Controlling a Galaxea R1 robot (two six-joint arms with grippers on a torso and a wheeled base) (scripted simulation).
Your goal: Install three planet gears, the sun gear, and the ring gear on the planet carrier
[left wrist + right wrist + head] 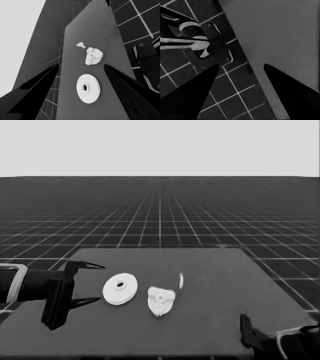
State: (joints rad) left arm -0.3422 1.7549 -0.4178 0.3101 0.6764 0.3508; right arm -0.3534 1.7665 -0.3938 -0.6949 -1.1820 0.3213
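gears sit on smaller round part (161, 300); larger round part (120, 288) still off (both jaws spread, parked).

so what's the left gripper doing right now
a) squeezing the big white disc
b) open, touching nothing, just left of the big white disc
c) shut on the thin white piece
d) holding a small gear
b: the left gripper has its fingers spread wide beside the big white disc, touching nothing.
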